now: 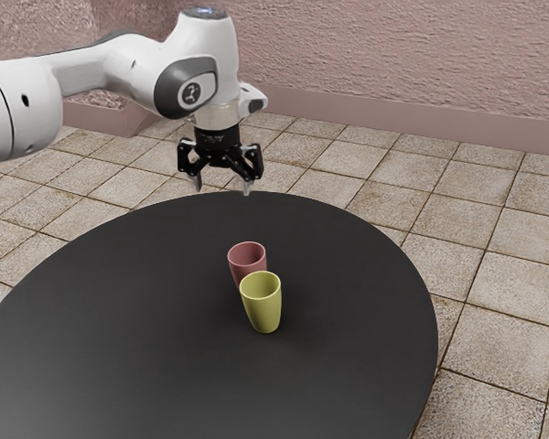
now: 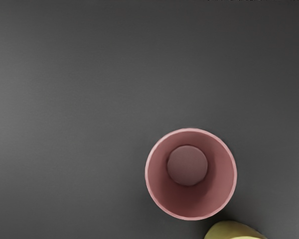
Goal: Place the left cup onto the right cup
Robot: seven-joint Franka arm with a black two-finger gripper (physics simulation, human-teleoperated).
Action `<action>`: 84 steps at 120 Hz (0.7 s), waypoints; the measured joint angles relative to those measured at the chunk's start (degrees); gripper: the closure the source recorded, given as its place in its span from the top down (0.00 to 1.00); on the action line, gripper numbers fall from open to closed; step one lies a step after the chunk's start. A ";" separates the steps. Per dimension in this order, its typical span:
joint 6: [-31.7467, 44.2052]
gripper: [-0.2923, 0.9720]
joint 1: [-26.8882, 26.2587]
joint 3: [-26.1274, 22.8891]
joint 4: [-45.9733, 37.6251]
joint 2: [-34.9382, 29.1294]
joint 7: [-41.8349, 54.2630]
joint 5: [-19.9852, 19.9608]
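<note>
A pink cup (image 1: 246, 262) stands upright near the middle of the round black table (image 1: 119, 320). A yellow-green cup (image 1: 261, 301) stands upright right beside it, nearer the camera and slightly toward the exterior view's right. My gripper (image 1: 222, 186) hangs open well above the table, up and toward the exterior view's left of both cups, holding nothing. In the wrist view I look straight down into the pink cup (image 2: 191, 173), with the rim of the yellow-green cup (image 2: 234, 231) just past it.
The dark tabletop (image 2: 89, 99) is bare around the cups. Beyond the table lie a tiled floor (image 1: 494, 229) and a rough pinkish wall (image 1: 421, 46) with a low ledge.
</note>
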 joint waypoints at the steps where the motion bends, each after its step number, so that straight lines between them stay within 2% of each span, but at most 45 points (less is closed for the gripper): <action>1: 0.14 0.77 0.00 0.00 0.00 0.08 -0.14 0.00; 50: 5.57 0.77 0.00 -0.21 -0.20 4.05 -5.68 0.03; 84: 7.80 0.77 -0.17 -2.17 -2.05 4.90 -8.69 0.69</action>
